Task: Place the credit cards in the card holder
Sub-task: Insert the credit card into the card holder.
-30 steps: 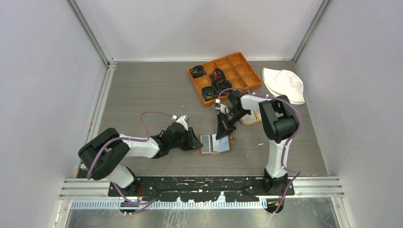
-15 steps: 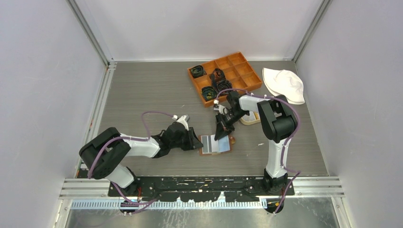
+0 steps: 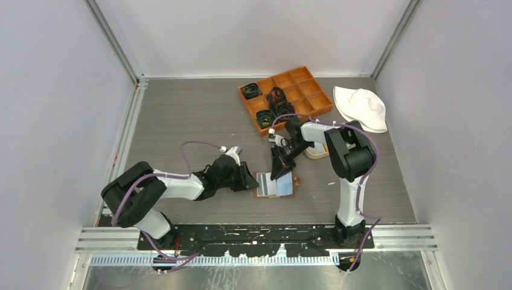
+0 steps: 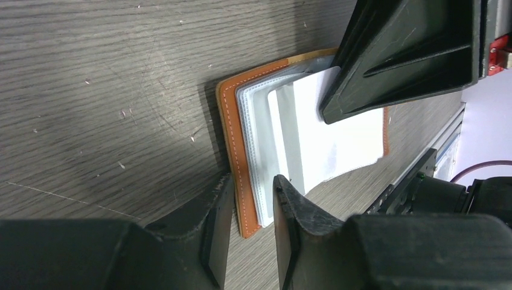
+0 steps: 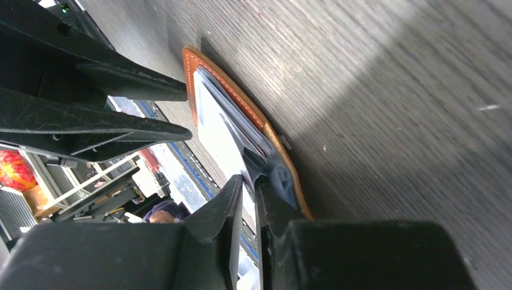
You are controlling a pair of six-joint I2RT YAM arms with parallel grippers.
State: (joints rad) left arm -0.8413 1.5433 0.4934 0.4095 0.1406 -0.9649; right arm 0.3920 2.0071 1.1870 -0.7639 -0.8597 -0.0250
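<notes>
We begin with the table [image 3: 181, 121]. On it, at 1 o'clock from the middle, is the orange compartment box [image 3: 307, 90], and at 2 o'clock the white hat [image 3: 361, 107]. The card holder [image 3: 275, 185] lies open and flat, a little toward 6 o'clock from the middle, between the two arms.

The left gripper [image 4: 252, 184] comes from 9 o'clock. Its fingers are closed part-way on the stitched leather border and the clear sleeves, and we judge that it is pinning the holder. The right gripper [image 5: 250, 184] comes from 12 o'clock with only a thin slit between its jaws. A pale card [image 4: 344, 139] lies under its tip. A thin edge sits in the slit, but we cannot tell if it is gripped or already let go.

We judge that the card is not yet fully in its sleeve. If the right fingers lift at an angle, they may drag the card out or bend the sleeve. If the left hold slips, the whole holder may slide toward 3 o'clock.

The two grippers are very near to each other over the holder, so a sideways move is risky, and upward is safest. There is open room at 9 to 11 o'clock. A beige tray [image 3: 315, 154] sits close at 3 o'clock of the right gripper.
</notes>
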